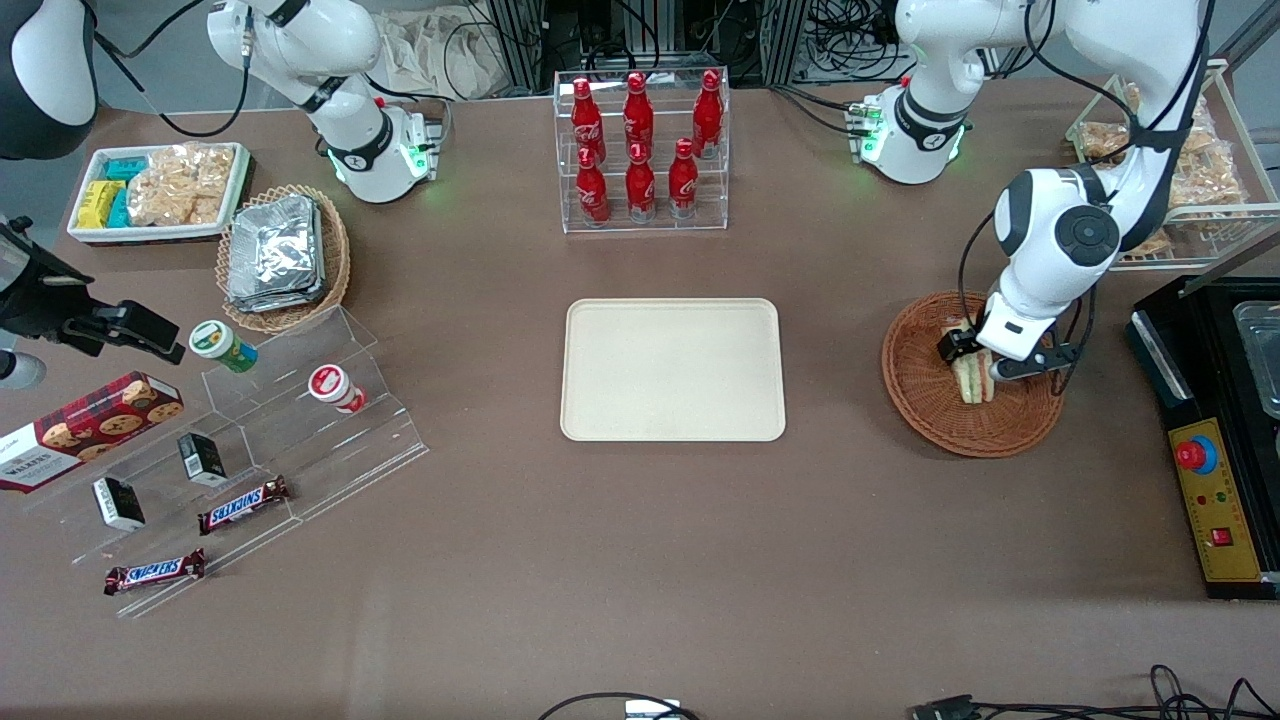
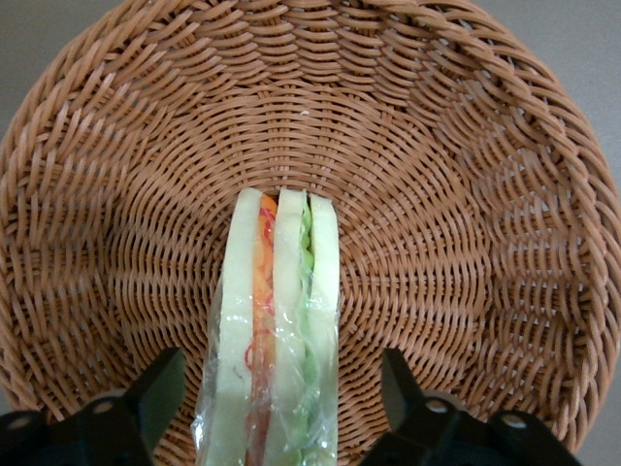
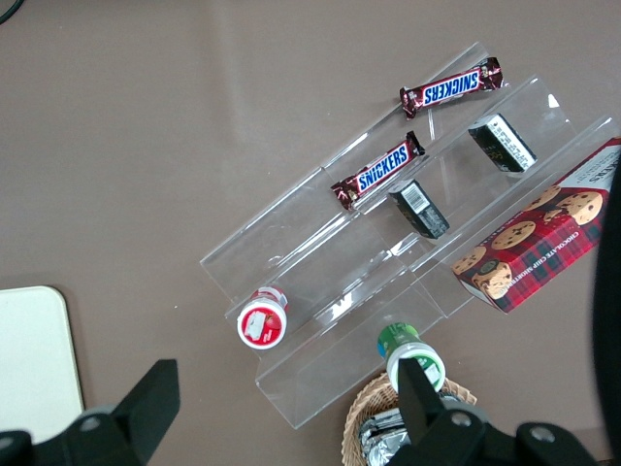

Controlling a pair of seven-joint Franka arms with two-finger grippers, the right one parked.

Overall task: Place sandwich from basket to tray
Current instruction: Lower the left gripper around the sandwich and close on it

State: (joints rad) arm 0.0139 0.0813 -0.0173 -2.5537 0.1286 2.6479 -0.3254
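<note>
Robotics lab: arm bases (image 1: 372,160) bolted to brown table (image 1: 640,560), loose cables (image 1: 1100,705), emergency-stop box (image 1: 1205,480), staged snack displays (image 1: 240,450).

We find the sandwich (image 2: 277,330), a clear-wrapped wedge of pale bread with orange-red and green filling, standing on edge inside the basket (image 1: 930,410). The basket is round, shallow, reddish-brown wicker, sitting on the counter toward the working arm's end. The gripper (image 1: 975,362) is down in it, its fingers (image 2: 160,393) spread apart either side of the sandwich. We note the tray (image 1: 672,368), cream-beige and rectangular, lying flat mid-counter, well apart from the basket.
</note>
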